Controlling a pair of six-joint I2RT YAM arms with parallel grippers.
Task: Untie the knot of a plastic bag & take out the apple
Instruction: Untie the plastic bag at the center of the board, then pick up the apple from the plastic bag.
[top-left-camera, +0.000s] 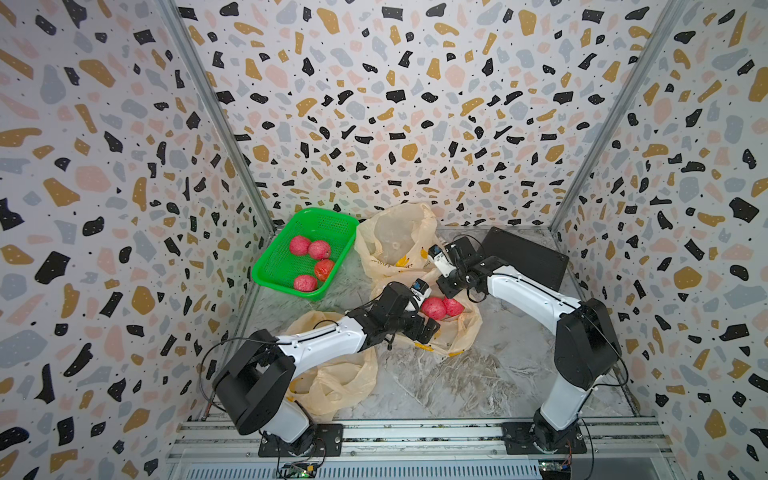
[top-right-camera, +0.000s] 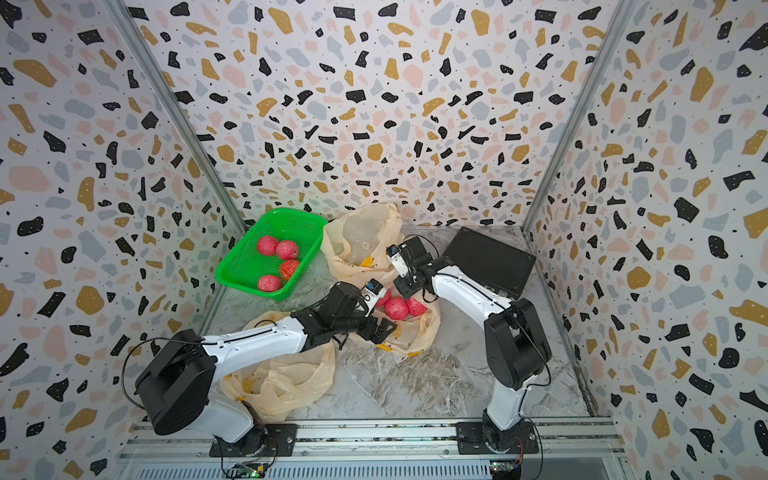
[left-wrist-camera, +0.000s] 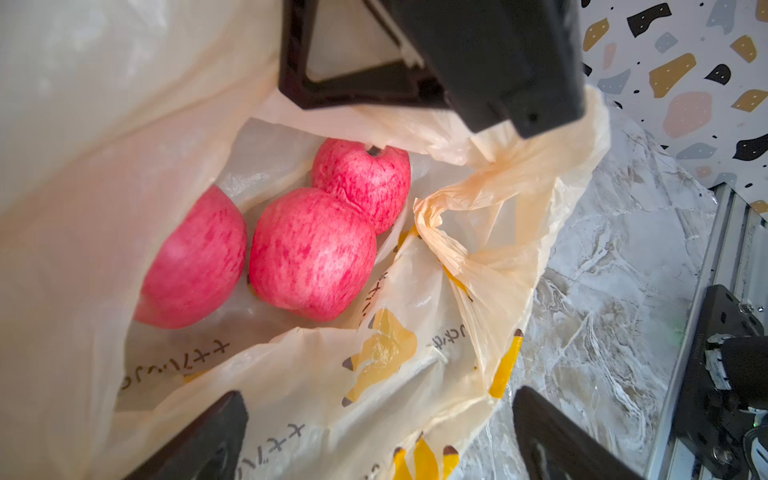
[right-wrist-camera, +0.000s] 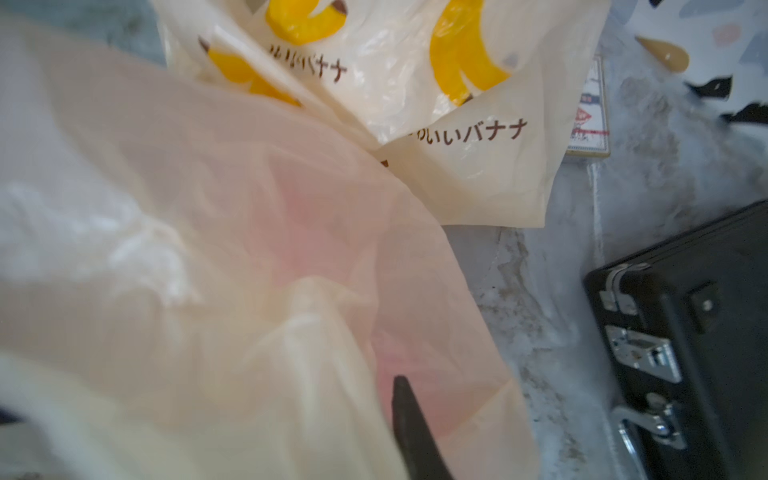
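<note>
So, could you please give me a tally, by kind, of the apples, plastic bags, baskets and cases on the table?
Green basket: 1
Plastic bags: 3
Apples: 7 (4 in the basket, 3 in one open bag)
Black case: 1
Total: 12

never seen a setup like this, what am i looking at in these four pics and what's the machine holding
Two robot arms stand at the edge of a table. Two pictures look down from overhead; two come from cameras on the arms' wrists. On the table: a green basket holding four apples, a black case, one bag at the back, a second bag under the left arm, and an open bag with three apples inside. The right hand is shut, apparently pinching that bag's rim. The left hand is open above the bag, holding nothing.
</note>
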